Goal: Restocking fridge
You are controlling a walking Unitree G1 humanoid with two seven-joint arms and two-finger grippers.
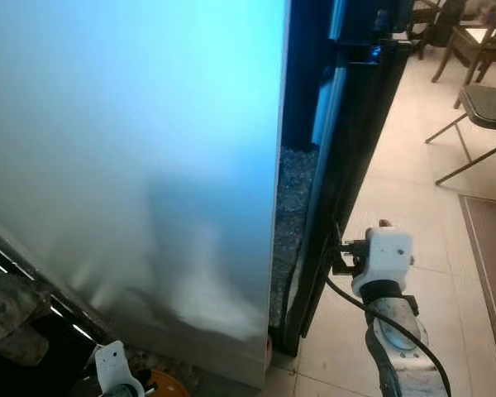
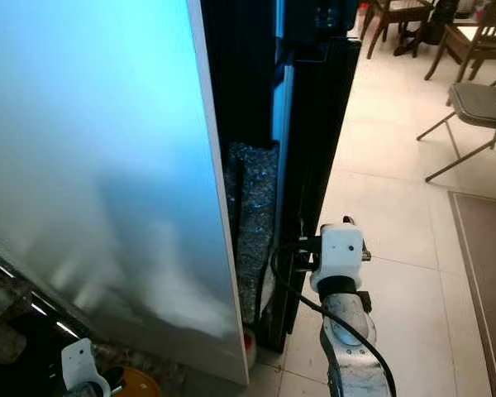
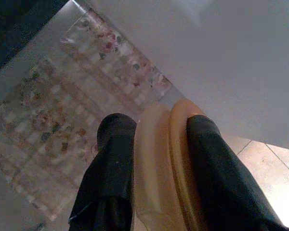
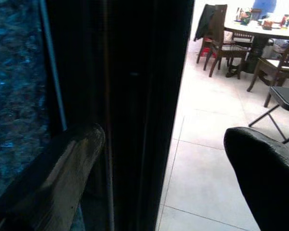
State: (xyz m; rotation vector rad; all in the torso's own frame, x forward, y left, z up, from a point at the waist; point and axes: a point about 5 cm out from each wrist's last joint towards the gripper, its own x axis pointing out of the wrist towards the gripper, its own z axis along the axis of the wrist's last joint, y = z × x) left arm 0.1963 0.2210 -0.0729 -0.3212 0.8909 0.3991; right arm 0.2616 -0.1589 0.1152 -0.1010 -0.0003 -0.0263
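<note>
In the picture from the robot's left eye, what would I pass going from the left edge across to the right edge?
Silver fridge side → dark fridge door, seen edge on → right gripper at that door → folding chair on the tiled floor.

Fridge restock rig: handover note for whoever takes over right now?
Left gripper: shut on an orange disc-shaped item, low beside the silver fridge side.
Right gripper: open, fingers either side of the black door edge; contact unclear.
Done: item picked up.
Left: get the door open, place the item inside. Fridge interior is too dark to read.
</note>
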